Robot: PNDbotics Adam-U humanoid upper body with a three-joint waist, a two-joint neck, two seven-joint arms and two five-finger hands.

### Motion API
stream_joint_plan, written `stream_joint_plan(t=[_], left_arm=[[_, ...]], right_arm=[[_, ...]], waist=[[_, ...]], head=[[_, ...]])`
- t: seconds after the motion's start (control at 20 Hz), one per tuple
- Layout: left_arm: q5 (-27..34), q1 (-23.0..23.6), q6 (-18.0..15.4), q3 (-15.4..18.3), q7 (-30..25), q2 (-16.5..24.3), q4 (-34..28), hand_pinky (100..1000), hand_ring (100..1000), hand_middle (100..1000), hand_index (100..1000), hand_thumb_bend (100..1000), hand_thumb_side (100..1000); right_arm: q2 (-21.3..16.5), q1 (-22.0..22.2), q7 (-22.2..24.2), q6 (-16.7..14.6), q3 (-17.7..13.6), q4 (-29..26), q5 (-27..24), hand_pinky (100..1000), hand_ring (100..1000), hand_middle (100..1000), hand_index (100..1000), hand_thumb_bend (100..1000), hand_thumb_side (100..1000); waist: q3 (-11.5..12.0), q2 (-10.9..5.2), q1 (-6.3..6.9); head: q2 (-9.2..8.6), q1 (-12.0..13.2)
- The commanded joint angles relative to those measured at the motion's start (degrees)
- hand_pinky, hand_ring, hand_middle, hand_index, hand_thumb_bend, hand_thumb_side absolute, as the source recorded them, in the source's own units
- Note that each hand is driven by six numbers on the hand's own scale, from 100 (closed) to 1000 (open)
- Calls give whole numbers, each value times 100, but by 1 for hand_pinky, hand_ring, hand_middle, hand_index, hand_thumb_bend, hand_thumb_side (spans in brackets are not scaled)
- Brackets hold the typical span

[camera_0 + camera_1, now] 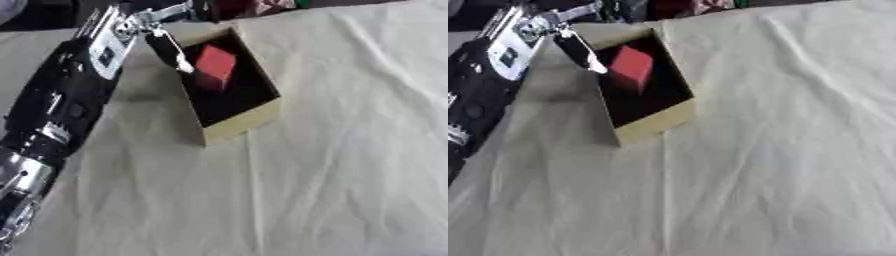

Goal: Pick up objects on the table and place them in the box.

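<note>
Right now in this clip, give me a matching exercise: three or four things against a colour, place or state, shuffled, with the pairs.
Things:
1. red block
2. box
3. left hand
4. cloth

Descriptions:
A. off-white, creased, covers the table
B. lies inside the box
C. fingers reach down at the box's left wall
D. tan outside, dark inside, open on top

Pairs: 1-B, 2-D, 3-C, 4-A

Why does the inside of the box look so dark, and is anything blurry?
Left eye view: the box has a black, shaded inside, so the red block stands out; the left hand looks smeared. Right eye view: a soft shadow lies left of the box.
</note>
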Motion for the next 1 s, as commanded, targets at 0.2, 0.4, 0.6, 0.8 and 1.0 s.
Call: stream_joint_plan(t=[0.2,0.4,0.6,0.8,1.0], left_arm=[[-160,-103,75,221,1023,41,-86,715,771,808,969,744,237],[212,-22,357,287,1455,122,-525,691,744,776,923,597,100],[849,201,912,368,1532,338,-1404,659,705,736,860,440,100],[1550,605,1583,463,1579,684,-2519,621,663,694,821,365,100],[2278,1173,2199,629,1703,982,-3671,583,623,650,789,269,100]], right_arm=[[-99,-38,-7,-2,-59,-81,-10,864,827,779,814,100,390],[-111,-15,-29,-9,-77,-81,5,864,827,779,814,100,389],[-132,26,-78,-23,-119,-81,26,863,827,779,814,100,388],[-173,53,-124,-51,-157,-81,48,862,827,779,813,100,387],[-195,78,-170,-76,-193,-81,67,861,827,779,813,100,386]], waist=[[20,-35,48],[86,-28,27],[186,-16,-1],[311,-5,-39],[419,16,-89]], head=[[10,-10],[28,-32],[34,-79],[22,-144],[8,-199]])
